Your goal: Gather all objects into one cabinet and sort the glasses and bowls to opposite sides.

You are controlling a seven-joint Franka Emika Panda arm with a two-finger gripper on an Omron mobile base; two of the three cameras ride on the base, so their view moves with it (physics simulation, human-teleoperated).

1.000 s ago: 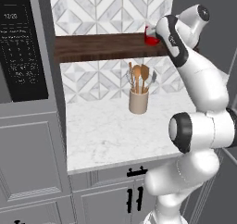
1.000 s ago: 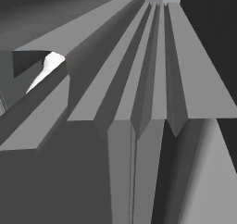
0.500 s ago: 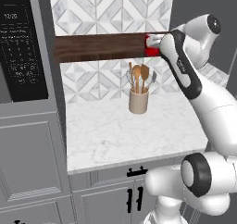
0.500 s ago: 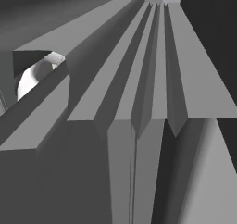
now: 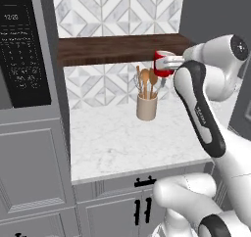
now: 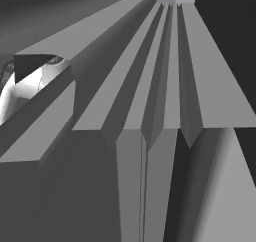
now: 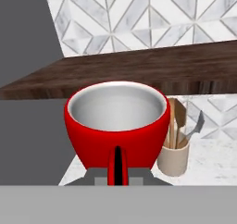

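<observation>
A small glossy red cup [image 5: 160,63] with a pale inside hangs upright in the air just in front of the right end of the dark wooden shelf [image 5: 117,48]. My gripper [image 5: 167,62] is shut on its side, with the arm reaching in from the right. In the hand view the red cup [image 7: 115,121] sits close up, its handle toward the camera, held at my gripper [image 7: 118,177]. A grey panelled surface [image 6: 165,86], perhaps the cabinet door, stands very near the right base camera. The bowl and the other glasses are out of view.
A beige utensil crock [image 5: 146,106] with wooden spoons stands on the white marble counter [image 5: 112,148] below the cup, seen also as the crock [image 7: 173,158]. A black microwave [image 5: 22,50] is at the left. Grey drawers run under the counter.
The arm has swung round, and the held cup has come down from the shelf's right end to hang in front of its edge. The gripper stays shut.
</observation>
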